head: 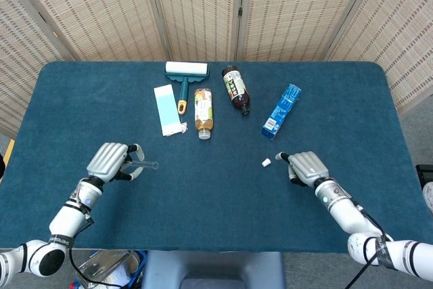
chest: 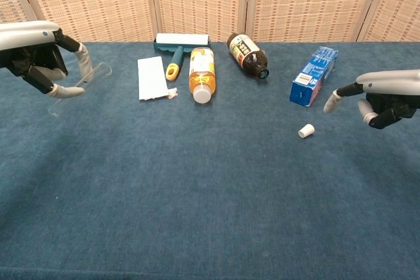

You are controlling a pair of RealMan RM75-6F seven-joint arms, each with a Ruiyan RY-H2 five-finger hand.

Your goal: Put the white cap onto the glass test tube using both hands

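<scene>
The glass test tube (chest: pixel 79 80) is pinched in the fingers (chest: pixel 82 60) of the left hand (head: pixel 109 161), raised off the blue surface (head: pixel 216 221) at its left side. The white cap (head: pixel 266 163) lies on the surface just beside the outstretched fingers (chest: pixel 333 100) of the right hand (head: pixel 308 166), untouched; the remaining fingers are curled, nothing being held.

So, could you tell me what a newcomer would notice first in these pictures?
Probably the two robot hands over the blue table: the left hand at the near left holds a glass test tube off the cloth, and the right hand reaches toward the small white cap lying mid-table. Next, the row of clutter at the far side, with a lint roller, two lying bottles and a blue carton.
</scene>
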